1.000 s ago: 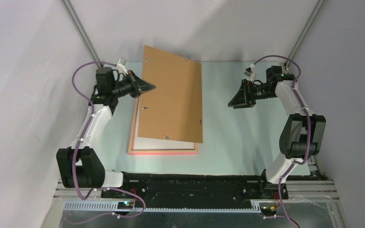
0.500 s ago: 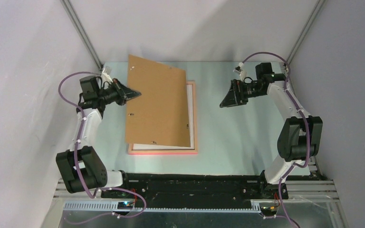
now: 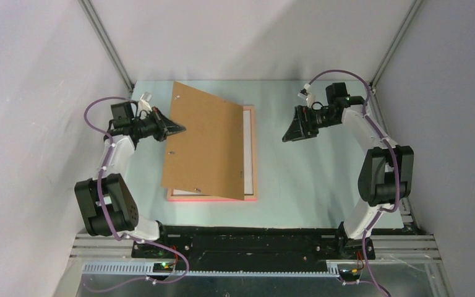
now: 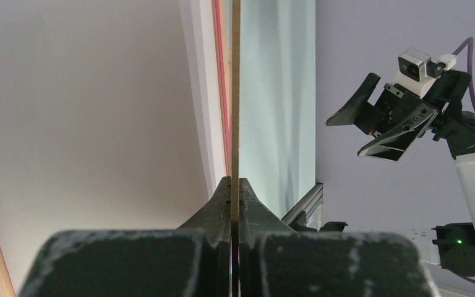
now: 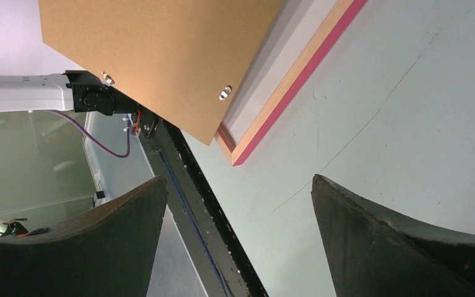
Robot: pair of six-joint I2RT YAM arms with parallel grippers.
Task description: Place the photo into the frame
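Note:
My left gripper (image 3: 183, 129) (image 4: 235, 181) is shut on the left edge of a brown backing board (image 3: 207, 145) (image 5: 161, 55) and holds it tilted over the frame. In the left wrist view the board (image 4: 235, 93) shows edge-on between the closed fingers. The salmon-pink frame (image 3: 252, 158) (image 5: 297, 80) lies flat on the table; only its right and near borders show. Inside the border runs a white strip (image 3: 246, 148) (image 5: 272, 74); I cannot tell whether it is the photo. My right gripper (image 3: 289, 127) (image 5: 238, 179) hangs open and empty above the table, right of the frame.
The pale green table top (image 3: 309, 179) stretches between the frame and the right arm. A black rail (image 3: 253, 238) (image 5: 204, 216) runs along the near edge. Grey walls close in the left, right and far sides.
The left gripper has carried the board leftward and lowered it, uncovering the frame's right border. The right gripper has drifted a little left, still open.

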